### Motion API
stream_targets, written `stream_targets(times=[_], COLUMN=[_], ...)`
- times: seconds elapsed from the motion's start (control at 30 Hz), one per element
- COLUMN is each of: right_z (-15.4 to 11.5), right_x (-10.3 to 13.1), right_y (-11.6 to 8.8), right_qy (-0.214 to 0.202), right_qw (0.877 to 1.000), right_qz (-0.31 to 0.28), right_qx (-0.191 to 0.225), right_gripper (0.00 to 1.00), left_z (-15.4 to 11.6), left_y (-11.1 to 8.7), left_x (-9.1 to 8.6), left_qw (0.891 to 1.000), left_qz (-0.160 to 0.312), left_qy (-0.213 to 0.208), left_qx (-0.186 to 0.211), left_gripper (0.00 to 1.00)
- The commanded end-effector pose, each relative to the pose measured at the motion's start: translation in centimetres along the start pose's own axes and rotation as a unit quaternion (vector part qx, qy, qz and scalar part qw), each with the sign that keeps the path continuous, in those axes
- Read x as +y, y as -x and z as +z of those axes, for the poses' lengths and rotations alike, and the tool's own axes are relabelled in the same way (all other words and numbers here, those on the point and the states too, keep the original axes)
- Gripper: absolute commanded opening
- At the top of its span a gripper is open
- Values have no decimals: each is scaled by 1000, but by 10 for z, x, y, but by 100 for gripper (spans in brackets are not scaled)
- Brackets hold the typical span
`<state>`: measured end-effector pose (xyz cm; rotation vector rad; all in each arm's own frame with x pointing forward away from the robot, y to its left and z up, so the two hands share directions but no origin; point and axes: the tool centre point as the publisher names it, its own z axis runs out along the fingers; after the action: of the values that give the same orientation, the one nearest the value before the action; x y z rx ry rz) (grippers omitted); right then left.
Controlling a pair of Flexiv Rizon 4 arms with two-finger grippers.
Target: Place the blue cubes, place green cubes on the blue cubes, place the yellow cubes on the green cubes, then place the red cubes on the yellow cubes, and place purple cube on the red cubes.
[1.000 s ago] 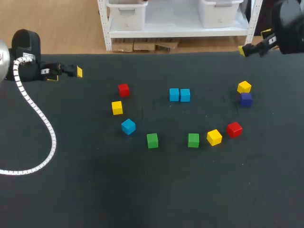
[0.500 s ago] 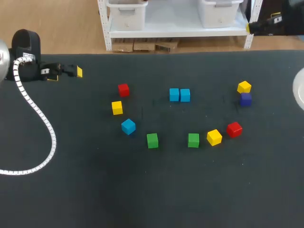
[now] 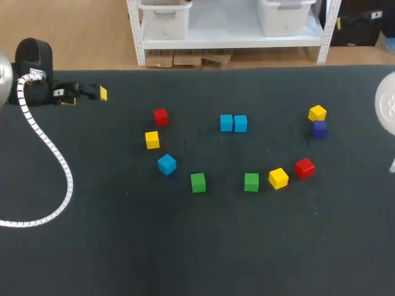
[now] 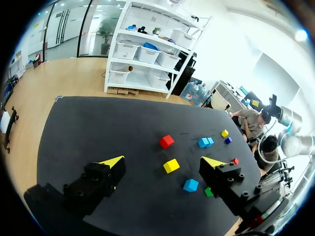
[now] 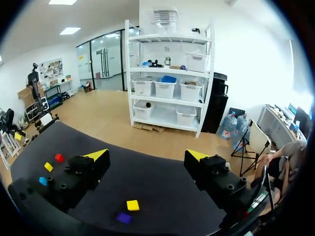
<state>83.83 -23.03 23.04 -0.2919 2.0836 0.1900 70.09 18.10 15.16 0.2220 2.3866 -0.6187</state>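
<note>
Head view: eleven cubes (image 3: 197, 182), three blue

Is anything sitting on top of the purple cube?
No, the purple cube has a bare top. A yellow cube lies close beside it on the table, not on it. The purple cube's underside is hidden against the table.

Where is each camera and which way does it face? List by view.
Head view: above and behind, looking down on the table; left gripper and right arm show.
Left wrist view: on that wrist, facing across the table; left gripper, open.
Right wrist view: on that wrist, facing the table's far edge; right gripper, open.
Head and right wrist views share the purple cube.
</note>
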Motion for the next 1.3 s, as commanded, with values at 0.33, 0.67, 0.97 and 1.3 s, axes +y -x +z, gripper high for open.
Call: stream_targets(times=[0.33,0.67,0.97,1.3], right_z=[-5,-5,-5,-5], right_x=[-17,-17,-17,-17], right_y=[1,1,1,1], right_qy=[-18,-18,-18,-18], right_qw=[1000,1000,1000,1000], right_qz=[7,7,7,7], right_qx=[-1,-1,-1,-1], right_gripper=[100,100,100,100], left_z=[-1,-1,-1,-39], left_y=[-2,-2,-2,34], left_x=[3,3,3,-19], left_qw=[1000,1000,1000,993], left_qz=[1,1,1,104], left_qy=[-6,-6,-6,62], left_qx=[-3,-3,-3,11], left_gripper=[100,100,100,100])
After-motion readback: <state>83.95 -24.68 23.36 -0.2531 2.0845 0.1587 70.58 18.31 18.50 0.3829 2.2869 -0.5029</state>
